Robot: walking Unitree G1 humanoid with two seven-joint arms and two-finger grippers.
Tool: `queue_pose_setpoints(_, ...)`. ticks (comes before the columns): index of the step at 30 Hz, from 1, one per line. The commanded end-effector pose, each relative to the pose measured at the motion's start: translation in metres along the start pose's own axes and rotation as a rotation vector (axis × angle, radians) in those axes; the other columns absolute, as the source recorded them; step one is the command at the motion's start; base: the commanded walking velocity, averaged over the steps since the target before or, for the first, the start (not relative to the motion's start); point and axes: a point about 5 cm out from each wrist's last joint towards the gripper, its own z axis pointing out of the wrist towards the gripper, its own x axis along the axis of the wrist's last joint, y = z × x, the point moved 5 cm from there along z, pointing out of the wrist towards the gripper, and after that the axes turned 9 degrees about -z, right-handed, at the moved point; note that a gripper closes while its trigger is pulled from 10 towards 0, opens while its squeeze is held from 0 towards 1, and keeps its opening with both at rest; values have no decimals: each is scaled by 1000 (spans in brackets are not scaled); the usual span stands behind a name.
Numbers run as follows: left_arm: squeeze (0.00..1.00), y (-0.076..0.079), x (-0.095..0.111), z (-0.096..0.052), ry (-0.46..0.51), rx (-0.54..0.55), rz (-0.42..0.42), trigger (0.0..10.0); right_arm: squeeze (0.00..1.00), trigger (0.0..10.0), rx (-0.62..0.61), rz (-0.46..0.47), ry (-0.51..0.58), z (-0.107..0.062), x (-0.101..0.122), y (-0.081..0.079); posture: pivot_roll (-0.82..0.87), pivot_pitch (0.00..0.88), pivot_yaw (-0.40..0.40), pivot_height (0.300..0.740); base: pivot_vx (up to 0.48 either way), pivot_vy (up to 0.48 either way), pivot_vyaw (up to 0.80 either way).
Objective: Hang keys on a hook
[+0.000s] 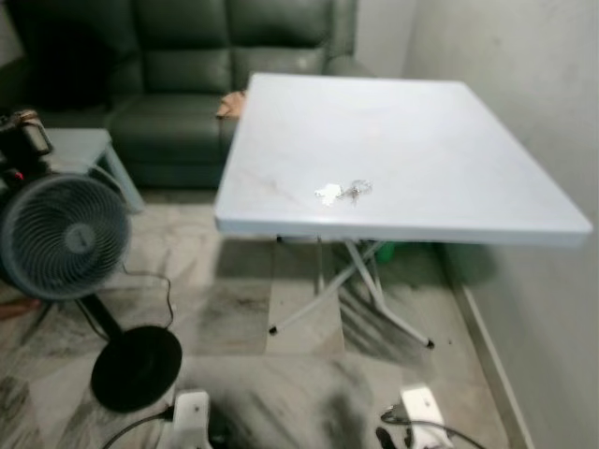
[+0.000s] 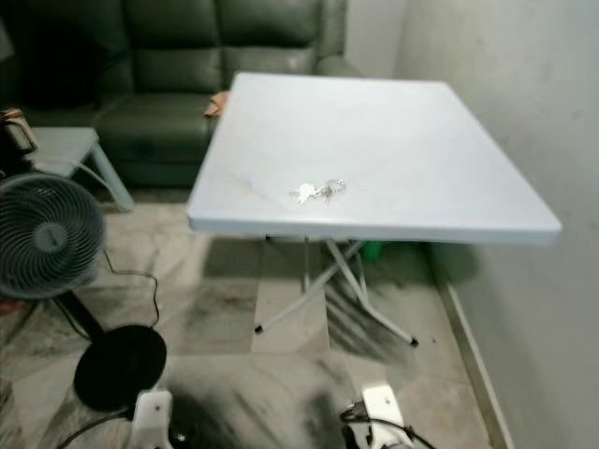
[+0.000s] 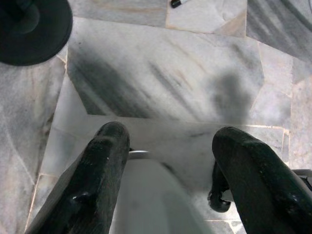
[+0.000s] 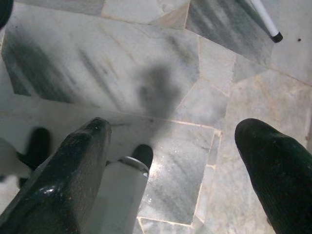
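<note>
Jaws of both grippers wide over marble floor [image 3: 165,73], keys [image 1: 343,192] on white table [image 1: 421,140]

The keys [image 1: 342,193] look like shiny metal, lying on a smooth, matt white table [image 1: 440,140] that seems plastic. Beneath the table, the floor [image 1: 234,309] is polished grey-veined marble. Behind the table, the sofa [image 1: 187,65] looks like dark, slightly glossy leather.

one bunch of keys [image 1: 343,192], two tables [image 1: 449,140], one fan [image 1: 64,236], one sofa [image 1: 187,65].
</note>
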Motion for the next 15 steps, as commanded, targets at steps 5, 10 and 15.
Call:
queue_pose_setpoints(5, 0, -12, 4, -1, 6, 25, 12, 10000, 0, 10000, 11, 10, 29, 3, 11, -7, -88, 0, -49, 740, 0, 469, 0)
queue_pose_setpoints(10, 0, -11, 4, -1, 6, 25, 12, 10000, 0, 10000, 11, 10, 28, 3, 11, -7, -88, 0, -49, 740, 0, 469, 0)
queue_pose_setpoints(15, 0, -5, 11, 1, 30, 8, 50, 10000, 0, 10000, 11, 8, 31, 3, 11, -7, -87, 0, -48, 740, 0, 160, 0)
